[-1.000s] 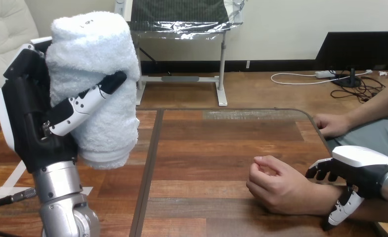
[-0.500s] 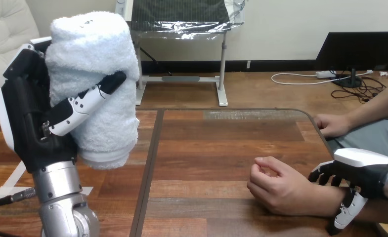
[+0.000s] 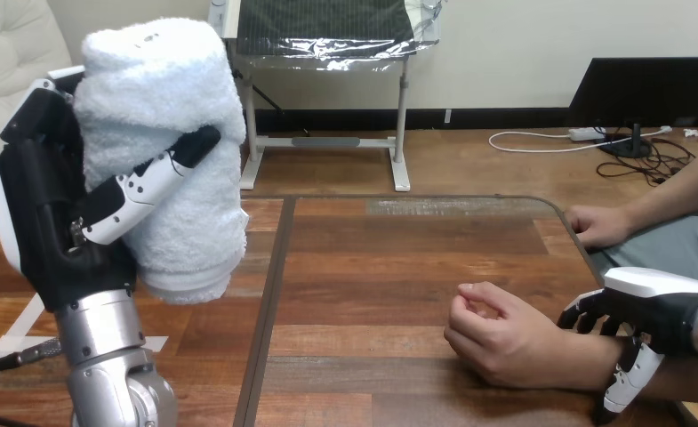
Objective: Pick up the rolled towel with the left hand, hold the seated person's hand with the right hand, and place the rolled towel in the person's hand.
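Observation:
A white rolled towel (image 3: 172, 151) stands upright in my left hand (image 3: 60, 222), raised high at the view's left, with the thumb curled across its front. On the table at the lower right rests the person's hand (image 3: 496, 334), its fingers loosely curled. My right hand (image 3: 643, 311) sits over the person's wrist at the right edge, its fingers and thumb still open on either side of the wrist.
The wooden table (image 3: 398, 258) stretches between my two hands. The person's other hand (image 3: 598, 225) lies at the table's far right edge.
My right hand has slid slightly right and down along the person's wrist. My left hand with the towel has shifted a little to the left.

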Tool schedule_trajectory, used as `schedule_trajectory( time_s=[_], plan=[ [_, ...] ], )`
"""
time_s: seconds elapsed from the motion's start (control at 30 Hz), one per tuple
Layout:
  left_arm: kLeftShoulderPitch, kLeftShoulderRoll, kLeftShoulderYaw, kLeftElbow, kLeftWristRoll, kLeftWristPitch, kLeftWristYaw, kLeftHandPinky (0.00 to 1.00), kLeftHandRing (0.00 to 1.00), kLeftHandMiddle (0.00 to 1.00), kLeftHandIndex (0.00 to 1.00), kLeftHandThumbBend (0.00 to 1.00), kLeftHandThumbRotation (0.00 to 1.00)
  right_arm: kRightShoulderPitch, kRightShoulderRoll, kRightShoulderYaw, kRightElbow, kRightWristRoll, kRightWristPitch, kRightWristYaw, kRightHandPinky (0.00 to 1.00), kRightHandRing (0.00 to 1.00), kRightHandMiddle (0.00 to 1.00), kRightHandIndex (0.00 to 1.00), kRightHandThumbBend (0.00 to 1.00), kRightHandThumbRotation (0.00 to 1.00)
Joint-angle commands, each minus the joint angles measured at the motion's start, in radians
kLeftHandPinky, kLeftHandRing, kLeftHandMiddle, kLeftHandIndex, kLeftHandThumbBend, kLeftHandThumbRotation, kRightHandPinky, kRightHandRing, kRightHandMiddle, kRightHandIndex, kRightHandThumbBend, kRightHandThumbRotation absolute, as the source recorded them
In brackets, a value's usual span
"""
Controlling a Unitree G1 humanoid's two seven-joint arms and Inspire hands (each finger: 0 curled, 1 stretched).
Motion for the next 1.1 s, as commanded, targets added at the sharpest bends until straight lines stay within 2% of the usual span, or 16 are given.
schedule_trajectory(
  time_s=[0.0,0.1,0.27,0.37,0.53,0.63,1.07],
  plan=[
    [-0.054,0.006,0.006,-0.06,-0.007,0.004,-0.006,0.23,0.29,0.35,0.4,0.55,0.0,0.042,-0.045,0.008,0.009,0.003,0.029,0.036,0.59,0.75,0.81,0.83,1.0,0.02],
    [-0.052,0.004,0.006,-0.066,-0.014,0.012,-0.007,0.23,0.29,0.35,0.4,0.55,0.0,0.047,-0.049,0.005,0.003,0.006,0.029,0.037,0.58,0.73,0.79,0.82,1.0,0.02],
    [-0.052,0.004,0.004,-0.065,-0.026,0.011,-0.015,0.23,0.29,0.35,0.4,0.55,0.0,0.056,-0.054,-0.001,-0.007,0.011,0.034,0.037,0.49,0.66,0.73,0.81,1.0,0.02],
    [-0.053,0.006,0.004,-0.061,-0.031,0.006,-0.02,0.22,0.29,0.35,0.4,0.53,0.0,0.061,-0.06,0.0,-0.015,0.013,0.033,0.036,0.47,0.64,0.72,0.8,1.0,0.02],
    [-0.054,0.004,0.004,-0.059,-0.022,0.005,-0.016,0.22,0.29,0.35,0.4,0.53,0.0,0.064,-0.066,0.006,-0.028,0.008,0.041,0.042,0.49,0.66,0.74,0.81,1.0,0.02],
    [-0.054,0.004,0.006,-0.058,0.006,0.004,-0.003,0.22,0.29,0.35,0.4,0.54,0.0,0.067,-0.068,0.01,-0.03,0.002,0.042,0.036,0.5,0.68,0.75,0.81,1.0,0.03],
    [-0.061,-0.004,0.002,-0.051,-0.019,0.0,-0.011,0.23,0.29,0.35,0.4,0.53,0.0,0.062,-0.065,0.03,-0.017,-0.026,0.035,0.019,0.51,0.71,0.78,0.81,1.0,0.02]
  ],
)
